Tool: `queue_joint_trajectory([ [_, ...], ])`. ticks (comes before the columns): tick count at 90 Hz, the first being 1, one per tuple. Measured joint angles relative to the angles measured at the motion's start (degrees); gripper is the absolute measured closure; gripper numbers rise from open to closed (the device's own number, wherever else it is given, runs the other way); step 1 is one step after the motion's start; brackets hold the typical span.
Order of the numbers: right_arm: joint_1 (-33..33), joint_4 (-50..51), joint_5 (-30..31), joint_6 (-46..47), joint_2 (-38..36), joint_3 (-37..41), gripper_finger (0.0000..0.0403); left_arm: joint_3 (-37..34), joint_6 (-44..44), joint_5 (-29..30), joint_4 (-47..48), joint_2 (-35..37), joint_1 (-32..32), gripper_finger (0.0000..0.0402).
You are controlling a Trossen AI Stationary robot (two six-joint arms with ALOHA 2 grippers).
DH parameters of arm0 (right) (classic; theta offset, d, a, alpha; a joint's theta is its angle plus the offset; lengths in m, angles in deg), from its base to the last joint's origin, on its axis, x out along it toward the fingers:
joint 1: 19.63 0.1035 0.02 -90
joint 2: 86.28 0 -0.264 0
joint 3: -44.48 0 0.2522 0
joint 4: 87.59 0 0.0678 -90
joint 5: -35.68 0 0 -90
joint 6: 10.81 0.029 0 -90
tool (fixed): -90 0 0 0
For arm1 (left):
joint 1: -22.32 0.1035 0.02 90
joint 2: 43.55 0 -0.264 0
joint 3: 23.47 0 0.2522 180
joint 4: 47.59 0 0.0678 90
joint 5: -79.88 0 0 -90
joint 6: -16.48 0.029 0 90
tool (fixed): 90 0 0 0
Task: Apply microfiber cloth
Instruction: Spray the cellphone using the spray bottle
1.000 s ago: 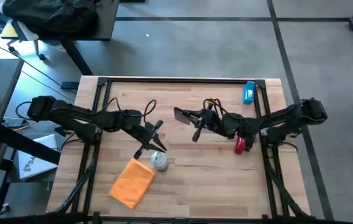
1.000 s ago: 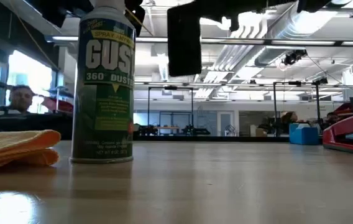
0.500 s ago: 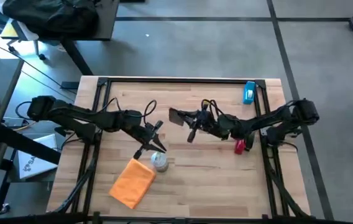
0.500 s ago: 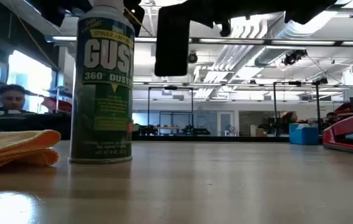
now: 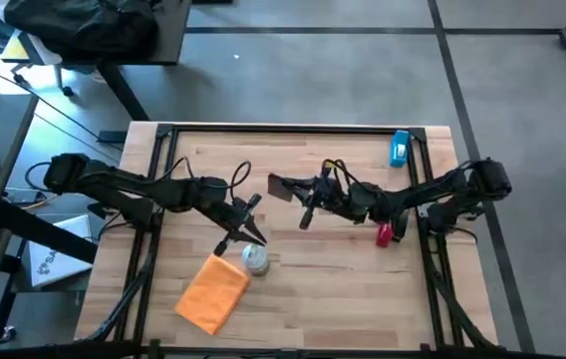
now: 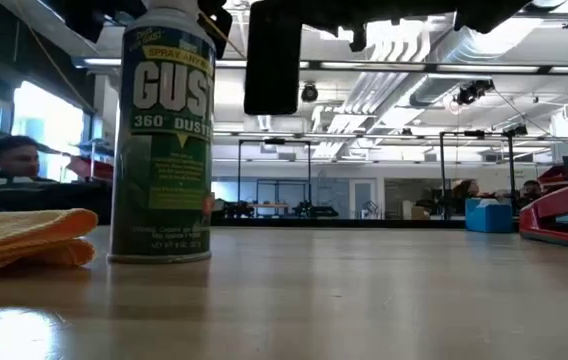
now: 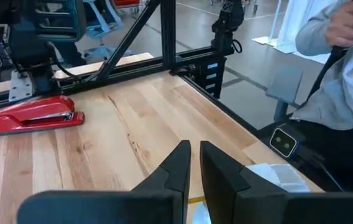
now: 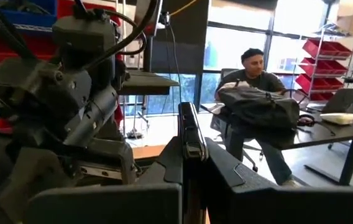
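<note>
Holding the black phone [image 5: 281, 186] edge-up in the air, the right gripper [image 5: 301, 189] is clamped on its lower edge; the right wrist view shows the phone [image 8: 189, 132] pinched upright between both fingers [image 8: 164, 163]. Phone hangs above the table [image 5: 323, 274], up-table and a little right of the duster can [image 5: 255, 258].

Left gripper [image 5: 247, 214] hovers just above the duster can, empty, fingers [image 7: 175, 163] nearly together with a thin slit between them. The can [image 6: 160, 135] stands upright.

Microfiber cloth [image 5: 212, 291] lies folded on the table, touching or just beside the can on its lower-left side, untouched. Low view shows the cloth [image 6: 26, 240] flat on the wood.

My read: phone is presented, cloth pickup not yet begun. Next move calls for the left gripper to open, clear the can, drop to the cloth and pinch a fold. Risk: knocking the can, it's tight against the cloth.
</note>
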Motion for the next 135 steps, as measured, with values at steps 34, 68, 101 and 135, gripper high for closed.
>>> queue_joint_trajectory([
  [34,0.1,2.4,-0.6,6.2,3.9,0.1,0.0402,0.0,-0.3,0.0,0.4,0.0,0.0,0.0383],
  [68,0.9,-3.0,-0.3,-2.9,0.0,-3.4,0.0402,0.0,-1.0,0.1,0.6,0.0,-0.2,0.0383],
  [101,2.8,8.6,0.1,0.7,-0.5,-4.2,0.0402,0.0,0.0,1.0,1.0,0.0,-0.2,0.0383],
  [135,2.2,7.0,0.0,7.1,2.2,-1.9,0.0402,0.0,0.0,1.7,1.4,0.0,-0.4,0.0383],
])
